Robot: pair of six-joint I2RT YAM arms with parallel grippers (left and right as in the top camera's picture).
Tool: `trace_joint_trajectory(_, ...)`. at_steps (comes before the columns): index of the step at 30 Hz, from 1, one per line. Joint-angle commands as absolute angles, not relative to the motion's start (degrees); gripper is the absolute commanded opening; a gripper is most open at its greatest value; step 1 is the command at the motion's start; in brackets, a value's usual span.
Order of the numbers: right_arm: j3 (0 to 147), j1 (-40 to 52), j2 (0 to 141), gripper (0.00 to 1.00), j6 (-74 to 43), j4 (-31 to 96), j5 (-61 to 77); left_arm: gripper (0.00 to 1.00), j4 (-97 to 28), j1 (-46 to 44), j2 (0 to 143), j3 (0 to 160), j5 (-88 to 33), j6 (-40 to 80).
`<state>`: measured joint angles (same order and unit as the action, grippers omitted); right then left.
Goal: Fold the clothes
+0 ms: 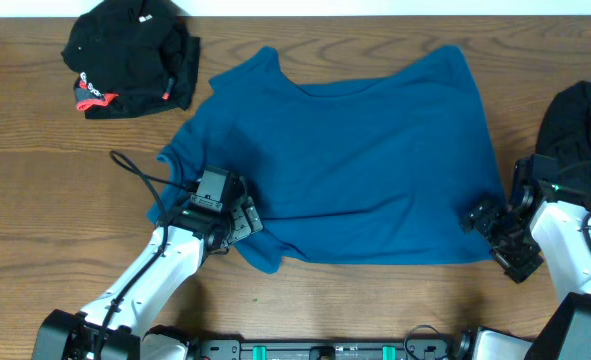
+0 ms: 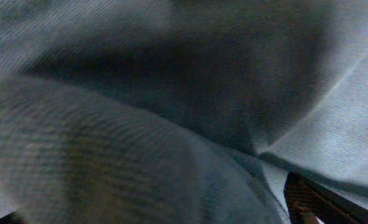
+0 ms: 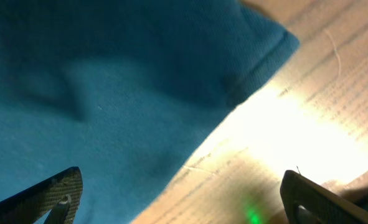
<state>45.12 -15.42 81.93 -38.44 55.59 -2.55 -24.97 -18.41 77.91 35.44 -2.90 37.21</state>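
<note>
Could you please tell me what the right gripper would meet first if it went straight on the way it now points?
Most likely the hem of the teal shirt, near its corner: the right gripper faces that edge with open jaws, though the gap is unclear.

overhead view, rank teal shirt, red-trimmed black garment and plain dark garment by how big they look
1. teal shirt, largest by far
2. red-trimmed black garment and plain dark garment look alike; the dark one runs off the frame edge, so unranked
</note>
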Motion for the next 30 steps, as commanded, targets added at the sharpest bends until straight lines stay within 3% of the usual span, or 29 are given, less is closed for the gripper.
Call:
trace_joint_trajectory(1, 44.8, -15.7, 82.1, 0.99, -39.2, 56.5, -2.7, 0.96, -24.7, -18.1, 78.0, 35.2, -3.5, 34.5)
trace_joint_trajectory(4, 44.8, -15.7, 82.1, 0.99, -40.4, 56.9, -2.7, 0.89, -24.3, -18.1, 78.0, 35.2, -3.7, 33.3)
trace_joint_trajectory(13, 44.8, -15.7, 82.1, 0.99, -40.7, 55.9, -2.8, 0.49, -23.4, -18.1, 78.0, 35.2, -3.7, 32.6)
trace_joint_trajectory(19, 44.8, -15.7, 82.1, 0.99, -40.7, 55.9, -2.8, 0.31, -25.0, -18.1, 78.0, 35.7, -4.1, 32.6)
trace_joint_trajectory(23, 44.8, -15.7, 82.1, 0.99, -40.7, 55.9, -2.8, 0.29, -28.3, -18.1, 77.7, 37.3, -4.1, 32.6)
trace_joint_trajectory(26, 44.8, -15.7, 82.1, 0.99, -40.7, 56.2, -2.8, 0.21, -28.9, -18.1, 77.7, 37.5, -4.1, 32.6)
trace_joint_trajectory(30, 44.8, -15.9, 82.1, 0.99, -42.9, 58.4, -2.8, 0.2, -29.5, -18.1, 77.7, 37.5, -4.1, 32.9)
